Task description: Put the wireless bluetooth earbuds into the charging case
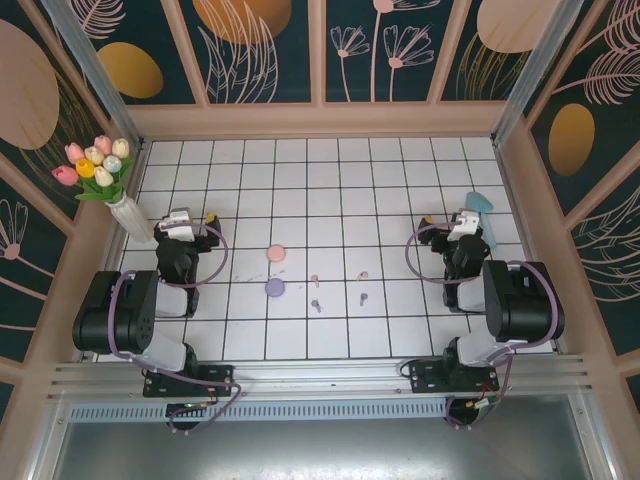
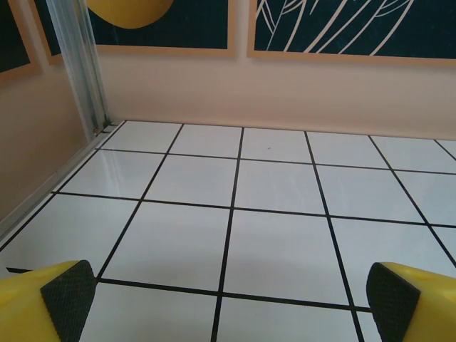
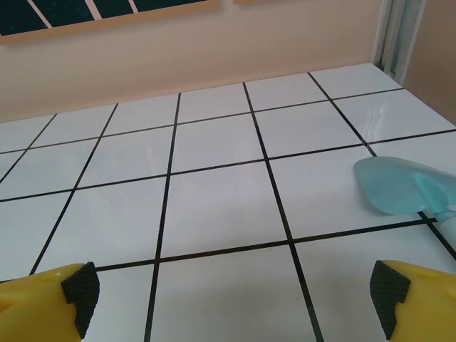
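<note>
Near edge: black left arm [image 1: 125, 315] and black right arm [image 1: 520, 300], two in all, bolted to a silver metal rail [image 1: 320, 378].

Vase: one white ceramic vase [image 1: 128, 217] stands upright by the left wall. It holds a bunch of pink, yellow and cream tulips [image 1: 95, 165]; the heads overlap, so their count is unclear.

Left gripper: left gripper [image 2: 229, 306] sits just right of the vase. Its yellow fingers with black pads [image 2: 68, 299] are spread wide apart over bare tile, holding nothing.

Cases: pink round charging case [image 1: 276, 253] and purple round charging case [image 1: 275, 288], two in all, lie flat on the white tiled floor [image 1: 400, 170] left of centre. The pink one is farther from the arms; they are near each other and not touching. Whether a lid is up cannot be told, and any contents are too small to see.

Pink buds: pale pink short-stemmed earbuds [image 1: 314, 280], two, lie on the tiles right of the cases; the second pink bud [image 1: 362, 275] is further right.

Purple buds: purple short-stemmed earbuds [image 1: 317, 303], two, each lie just nearer the arms than a pink one; the second purple bud [image 1: 362, 297] is further right.

Buds total: four, all outside the cases.

Right gripper: right gripper [image 3: 235, 299] has its yellow fingers and black pads [image 3: 80, 288] wide apart, gripping nothing.

Blue piece: one pale blue-green scoop-shaped plastic piece [image 3: 402, 189] lies on the tiles just right of the right gripper.
</note>
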Controlling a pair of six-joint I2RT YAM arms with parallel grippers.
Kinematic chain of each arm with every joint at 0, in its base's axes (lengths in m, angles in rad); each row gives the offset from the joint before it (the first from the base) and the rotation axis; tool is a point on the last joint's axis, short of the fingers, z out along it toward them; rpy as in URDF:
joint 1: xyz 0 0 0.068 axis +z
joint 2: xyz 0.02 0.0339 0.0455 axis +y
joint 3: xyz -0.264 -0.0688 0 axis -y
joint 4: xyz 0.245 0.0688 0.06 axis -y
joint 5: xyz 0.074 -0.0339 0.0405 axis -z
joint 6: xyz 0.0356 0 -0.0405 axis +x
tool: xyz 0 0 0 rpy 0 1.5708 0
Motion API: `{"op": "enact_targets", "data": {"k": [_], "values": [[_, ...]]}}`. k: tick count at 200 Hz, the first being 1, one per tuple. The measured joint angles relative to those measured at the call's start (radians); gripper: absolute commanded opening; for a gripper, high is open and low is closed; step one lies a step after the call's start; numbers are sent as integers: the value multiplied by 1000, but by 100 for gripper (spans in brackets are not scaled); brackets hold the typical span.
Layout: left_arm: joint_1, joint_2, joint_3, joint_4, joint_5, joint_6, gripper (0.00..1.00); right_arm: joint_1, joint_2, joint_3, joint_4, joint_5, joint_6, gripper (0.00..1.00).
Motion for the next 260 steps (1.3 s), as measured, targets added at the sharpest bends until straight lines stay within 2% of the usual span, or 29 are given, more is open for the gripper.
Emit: {"op": "enact_targets", "data": {"k": [260], "values": [[0, 0, 0, -14, -3, 0, 99, -21, 0, 0, 0, -33, 1, 99]]}}
